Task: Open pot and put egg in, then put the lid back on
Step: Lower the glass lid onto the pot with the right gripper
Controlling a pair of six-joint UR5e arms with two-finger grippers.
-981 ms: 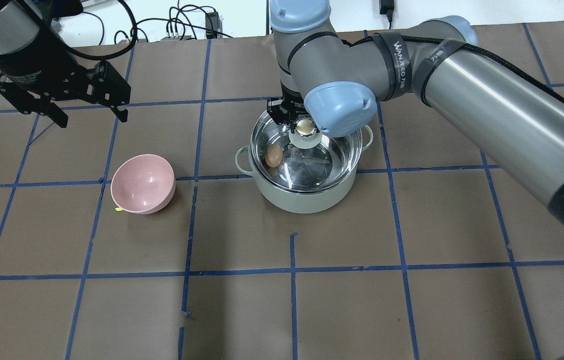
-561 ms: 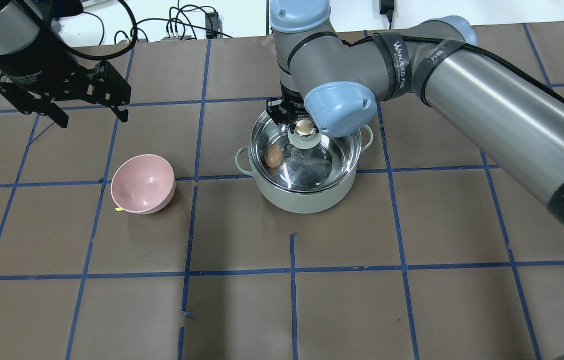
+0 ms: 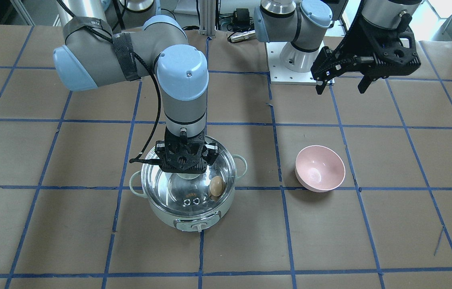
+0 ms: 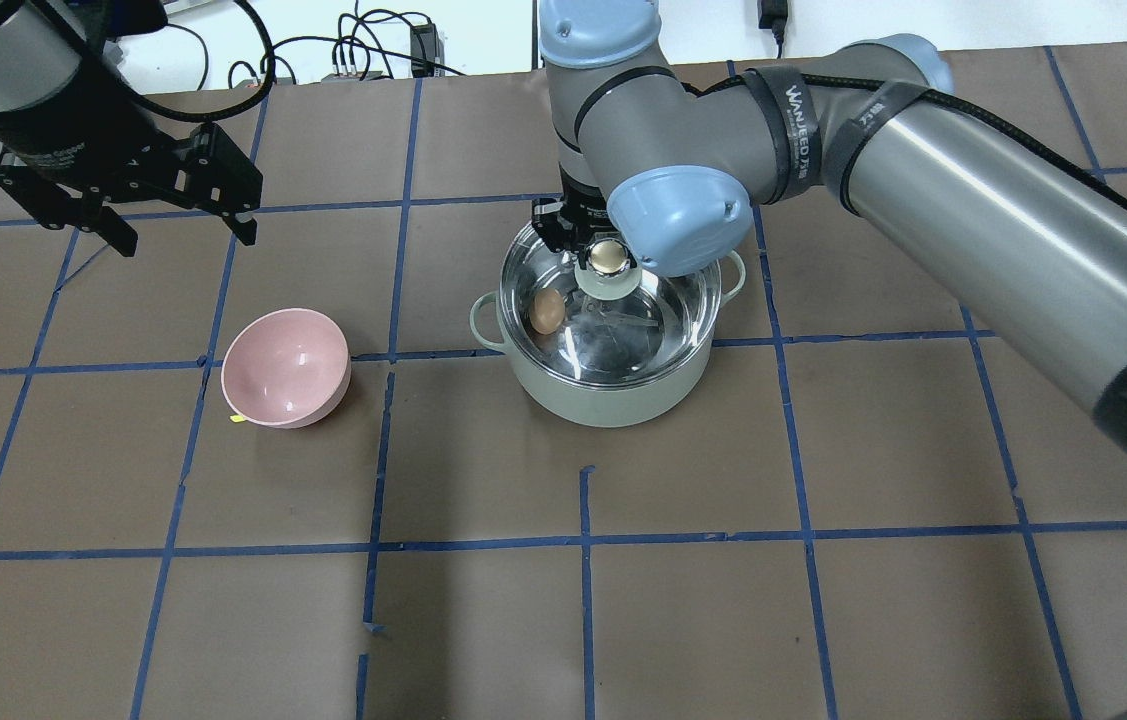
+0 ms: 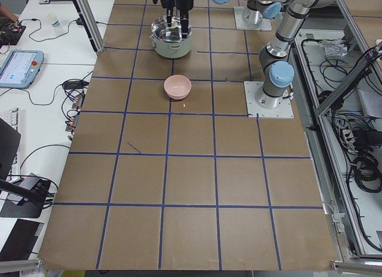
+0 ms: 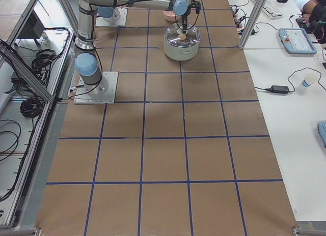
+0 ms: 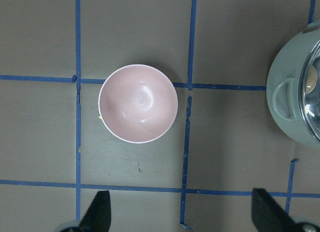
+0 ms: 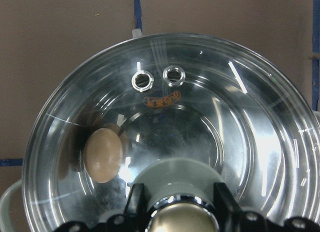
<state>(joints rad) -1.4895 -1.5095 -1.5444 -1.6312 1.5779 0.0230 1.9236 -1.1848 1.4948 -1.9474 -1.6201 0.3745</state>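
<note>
The mint-green pot [image 4: 613,400] stands mid-table, its control knob facing the operators' side [image 3: 161,212]. The brown egg [image 4: 547,312] lies inside it against the wall and shows through the glass in the right wrist view [image 8: 102,155]. The clear glass lid [image 8: 240,117] sits on the pot, vent holes toward the front [image 3: 177,192]. My right gripper [image 8: 180,212] points straight down over the pot's middle [image 4: 610,255], its fingers [image 8: 135,204] closed on either side of the lid's knob. My left gripper [image 4: 185,235] hangs open and empty, high at the back left [image 7: 182,212].
A pink bowl [image 4: 285,366], empty, stands left of the pot, a hand's width away [image 7: 138,103]. The right arm's elbow and forearm reach across above the pot's back right. Brown paper with a blue tape grid covers the table.
</note>
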